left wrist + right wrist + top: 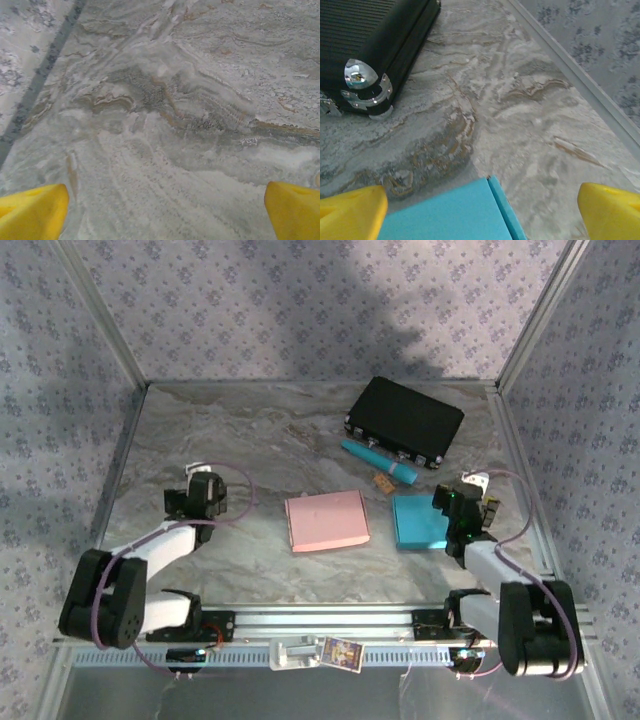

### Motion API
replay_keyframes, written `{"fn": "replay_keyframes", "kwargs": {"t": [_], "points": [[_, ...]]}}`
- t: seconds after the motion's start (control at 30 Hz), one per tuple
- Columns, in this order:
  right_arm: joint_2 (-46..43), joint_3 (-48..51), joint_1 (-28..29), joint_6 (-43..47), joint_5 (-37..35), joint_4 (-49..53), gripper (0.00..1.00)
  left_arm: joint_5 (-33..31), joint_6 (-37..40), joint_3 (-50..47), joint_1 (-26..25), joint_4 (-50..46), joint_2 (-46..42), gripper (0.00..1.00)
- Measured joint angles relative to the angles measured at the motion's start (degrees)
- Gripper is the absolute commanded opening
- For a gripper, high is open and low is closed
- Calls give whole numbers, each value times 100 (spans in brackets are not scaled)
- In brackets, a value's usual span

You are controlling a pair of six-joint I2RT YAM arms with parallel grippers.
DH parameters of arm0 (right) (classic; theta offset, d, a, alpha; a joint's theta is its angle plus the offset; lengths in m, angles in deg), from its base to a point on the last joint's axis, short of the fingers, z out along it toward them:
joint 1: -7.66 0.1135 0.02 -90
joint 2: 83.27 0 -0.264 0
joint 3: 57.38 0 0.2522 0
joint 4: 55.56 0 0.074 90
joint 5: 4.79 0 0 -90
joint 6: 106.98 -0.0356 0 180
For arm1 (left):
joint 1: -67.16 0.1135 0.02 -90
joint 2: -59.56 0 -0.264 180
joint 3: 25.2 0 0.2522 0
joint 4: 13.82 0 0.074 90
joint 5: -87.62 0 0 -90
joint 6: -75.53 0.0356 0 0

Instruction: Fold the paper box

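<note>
A flat pink paper box (pixel 326 521) lies in the middle of the marble table. To its right lies a blue paper box (pixel 418 521); its corner (pixel 465 212) shows low in the right wrist view. My right gripper (pixel 462 508) hovers at that box's right edge, open, its yellow fingertips (pixel 610 210) spread wide with nothing held. My left gripper (pixel 200 492) is open over bare marble left of the pink box, its yellow fingertips (pixel 32 212) far apart and empty.
A black case with metal corners (pixel 405 419) sits at the back right, its corner (pixel 367 55) in the right wrist view. A teal tube (pixel 380 462) and a small brown scrap (pixel 383 483) lie in front of it. Metal rails edge the table (pixel 200 435).
</note>
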Motion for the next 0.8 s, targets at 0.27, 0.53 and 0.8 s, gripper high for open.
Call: {"fn": "replay_keyframes", "kwargs": {"t": [0.27, 0.53, 0.8], "points": [[1373, -315, -352, 343, 986, -1495, 99, 916, 404, 120, 393, 1480, 822, 100], [2046, -210, -398, 472, 1432, -2632, 99, 1375, 629, -378, 706, 3163, 994, 100], [2184, -404, -319, 577, 1414, -2608, 99, 1676, 363, -398, 1215, 3635, 1582, 100]]}}
